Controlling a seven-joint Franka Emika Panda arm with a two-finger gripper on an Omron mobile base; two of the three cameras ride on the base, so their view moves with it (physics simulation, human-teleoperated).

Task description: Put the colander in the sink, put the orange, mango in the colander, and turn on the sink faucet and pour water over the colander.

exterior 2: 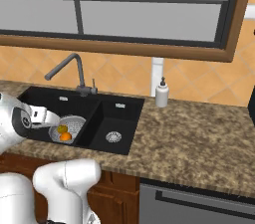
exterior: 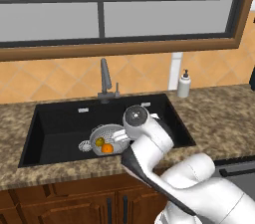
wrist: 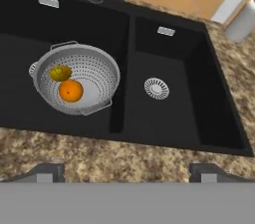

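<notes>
1. Around the work area first: a speckled brown granite counter point(exterior 2: 199, 143) wraps the black double-basin sink point(wrist: 169, 118), and a white soap dispenser bottle point(exterior: 184, 84) stands upright on it, near the sink's back right corner, against the orange tiled wall.
2. Above, a wide window point(exterior: 119, 19) in a wooden frame runs over the backsplash; wooden cabinet doors point(exterior: 74, 200) sit under the counter.
3. The sink faucet point(exterior 2: 69, 71) rises behind the basins, near the divider, its curved spout reaching out over the left basin, a small lever beside its base.
4. In the left base view the robot's own white arm crosses in front of the sink and covers the right edge of the colander and much of the right basin.
5. Now the colander point(wrist: 94, 71): silvery-grey, round, perforated, with rim handles, sitting upright in the left basin, close by the divider.
6. Inside it, the orange point(wrist: 70, 90) sits as a bright ball, and the mango point(wrist: 60, 72), yellow-green, lies just beside it, on the faucet side; the two look to be touching.
7. The right basin holds a round silver drain point(wrist: 157, 88); another drain peeks out at the colander's left side.
8. The gripper point(wrist: 127, 172) hovers over the front counter edge, its two dark fingertips point(wrist: 50, 172) spread wide apart, holding nothing.
</notes>
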